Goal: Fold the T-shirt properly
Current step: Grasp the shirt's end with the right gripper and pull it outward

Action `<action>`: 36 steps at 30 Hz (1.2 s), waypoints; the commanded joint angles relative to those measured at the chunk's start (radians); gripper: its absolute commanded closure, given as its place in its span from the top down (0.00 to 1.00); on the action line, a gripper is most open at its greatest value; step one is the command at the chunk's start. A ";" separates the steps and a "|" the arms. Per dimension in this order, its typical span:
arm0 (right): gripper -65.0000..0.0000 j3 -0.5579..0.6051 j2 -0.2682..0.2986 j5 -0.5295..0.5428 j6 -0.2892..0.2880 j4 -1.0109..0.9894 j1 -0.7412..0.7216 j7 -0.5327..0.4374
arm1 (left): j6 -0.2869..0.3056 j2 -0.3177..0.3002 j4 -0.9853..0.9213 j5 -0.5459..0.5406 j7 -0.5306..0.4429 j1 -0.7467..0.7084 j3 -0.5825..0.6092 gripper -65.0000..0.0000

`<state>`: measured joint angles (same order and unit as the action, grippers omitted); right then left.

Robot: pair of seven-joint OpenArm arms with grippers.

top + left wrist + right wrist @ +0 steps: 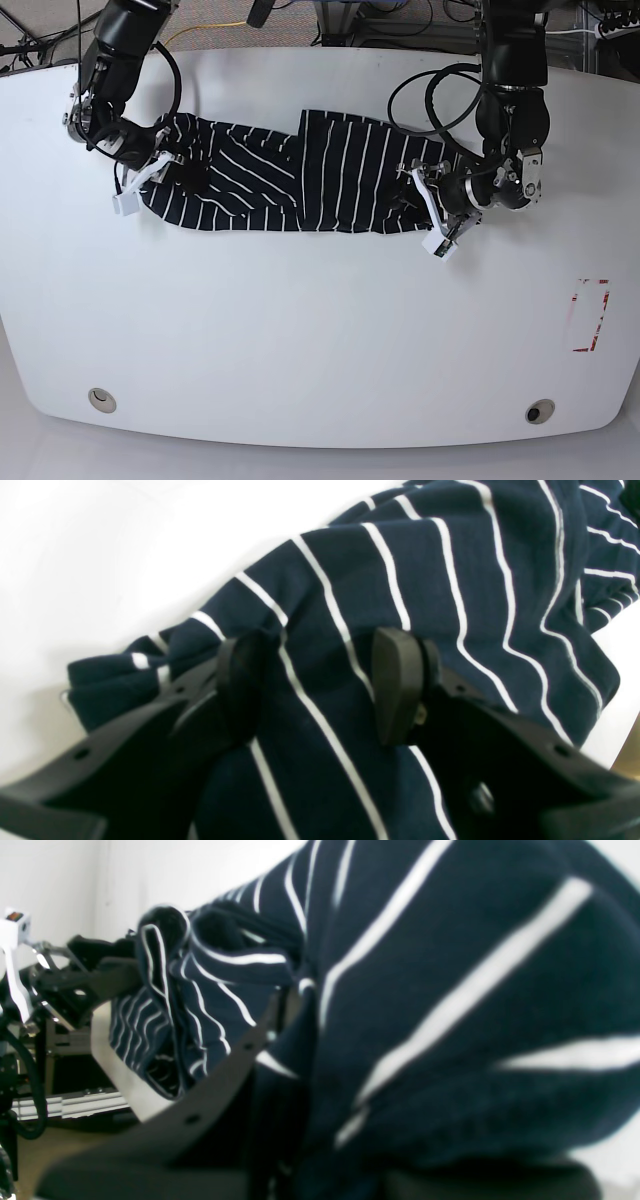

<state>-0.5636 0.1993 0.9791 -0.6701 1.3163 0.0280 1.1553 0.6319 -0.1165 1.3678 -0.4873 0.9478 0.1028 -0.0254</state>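
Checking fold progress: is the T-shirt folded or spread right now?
Partly folded. The T-shirt lies as a rumpled horizontal band on the table, layers overlapping mid-way, not a neat final fold.

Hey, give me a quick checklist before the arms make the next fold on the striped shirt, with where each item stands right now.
1. Left gripper on the T-shirt: ok, its jaws stand apart with striped cloth between them.
2. Left grip closed: not ok, a gap shows.
3. Right gripper at the shirt's other end: ok in the base view.
4. Right grip secure: cannot tell, cloth fills the wrist view.
5. Shirt lying flat: not ok, bunched and creased at both ends.
6. Shirt fully on the table: ok.
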 commanded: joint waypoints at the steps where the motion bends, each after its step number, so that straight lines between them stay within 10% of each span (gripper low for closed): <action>1: 0.00 -0.003 0.022 0.030 -0.001 0.018 -0.023 -0.021 | -0.001 -0.004 0.009 0.011 0.021 0.010 0.000 0.49; 10: 0.00 -0.005 0.065 0.030 0.003 0.053 -0.021 -0.022 | 0.001 -0.002 0.061 -0.021 0.040 0.018 -0.008 0.49; 23: 0.00 -0.003 0.090 0.030 0.046 0.061 -0.021 -0.022 | 0.001 -0.004 0.206 -0.353 0.245 0.030 -0.152 0.49; 36: 0.00 -0.003 0.090 0.031 0.046 0.072 -0.021 -0.022 | 0.001 -0.033 0.052 -0.314 0.242 -0.019 -0.152 0.48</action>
<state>-0.5625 0.2733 0.9817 -0.6239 1.3560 0.0216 1.1534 0.6273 -0.1432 1.4574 -0.7944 1.2034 0.0647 -0.1757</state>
